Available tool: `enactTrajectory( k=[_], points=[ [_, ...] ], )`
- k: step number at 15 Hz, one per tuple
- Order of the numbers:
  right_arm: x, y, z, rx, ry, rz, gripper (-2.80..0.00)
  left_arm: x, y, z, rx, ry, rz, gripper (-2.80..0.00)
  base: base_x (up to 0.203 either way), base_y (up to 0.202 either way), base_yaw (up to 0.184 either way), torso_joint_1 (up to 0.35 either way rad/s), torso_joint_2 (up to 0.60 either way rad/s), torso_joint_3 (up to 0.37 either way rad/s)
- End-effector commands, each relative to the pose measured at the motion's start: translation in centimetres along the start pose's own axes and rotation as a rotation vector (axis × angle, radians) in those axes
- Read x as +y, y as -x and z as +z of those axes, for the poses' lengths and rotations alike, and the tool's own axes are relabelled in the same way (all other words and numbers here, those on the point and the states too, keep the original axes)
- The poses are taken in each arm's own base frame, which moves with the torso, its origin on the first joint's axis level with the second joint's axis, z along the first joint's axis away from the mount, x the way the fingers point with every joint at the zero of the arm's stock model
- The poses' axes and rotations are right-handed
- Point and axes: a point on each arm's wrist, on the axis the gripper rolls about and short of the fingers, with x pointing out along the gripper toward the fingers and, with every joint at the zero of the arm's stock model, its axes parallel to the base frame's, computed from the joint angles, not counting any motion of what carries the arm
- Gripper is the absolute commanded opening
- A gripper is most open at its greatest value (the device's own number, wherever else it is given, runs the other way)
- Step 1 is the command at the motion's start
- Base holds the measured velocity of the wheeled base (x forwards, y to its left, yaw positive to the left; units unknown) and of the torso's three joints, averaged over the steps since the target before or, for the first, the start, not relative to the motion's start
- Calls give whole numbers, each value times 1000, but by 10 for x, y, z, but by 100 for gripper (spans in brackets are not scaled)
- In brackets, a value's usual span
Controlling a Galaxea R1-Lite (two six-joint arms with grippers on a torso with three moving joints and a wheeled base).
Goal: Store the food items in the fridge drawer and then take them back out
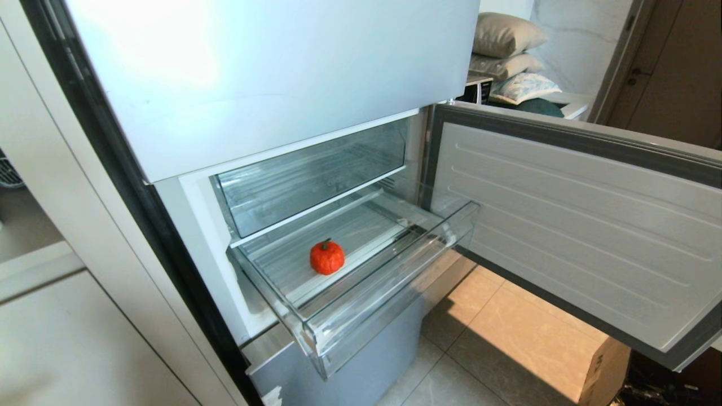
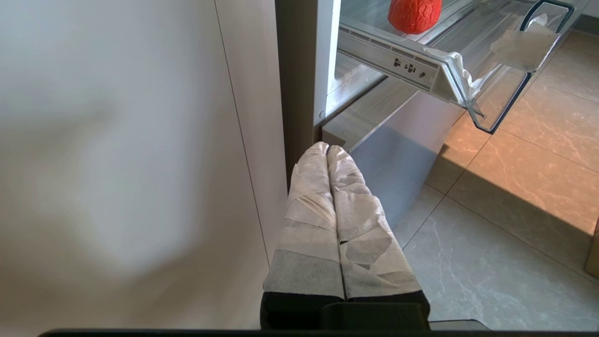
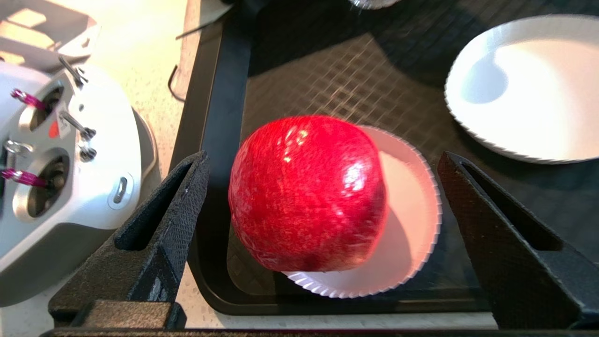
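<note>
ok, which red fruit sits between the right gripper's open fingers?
The glossy red apple on the small white paper plate in the black tray. The other, orange-red with a green stem, lies in the fridge drawer.

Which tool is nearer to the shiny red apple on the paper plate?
Right. The right tool stands open around the red apple; the left tool hangs shut by the fridge, away from it.
</note>
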Motion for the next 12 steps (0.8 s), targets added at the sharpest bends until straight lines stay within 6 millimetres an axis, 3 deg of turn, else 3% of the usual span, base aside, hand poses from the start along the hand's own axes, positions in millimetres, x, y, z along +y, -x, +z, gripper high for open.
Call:
enactTrajectory(
  k=[1,6,7,12],
  points=[
    [-3,-10,-10,24,-7,3,0,0,0,0,1,-1,-1,-280,0,0,0,0,0,0],
    [1,-26,-21,28,6,31,0,0,0,0,1,-1,1,-280,0,0,0,0,0,0],
    [2,-29,-21,27,7,32,-280,0,0,0,1,0,0,-280,0,0,0,0,0,0],
    [2,-30,-19,19,6,30,-280,0,0,0,1,-1,1,-280,0,0,0,0,0,0]
  ],
)
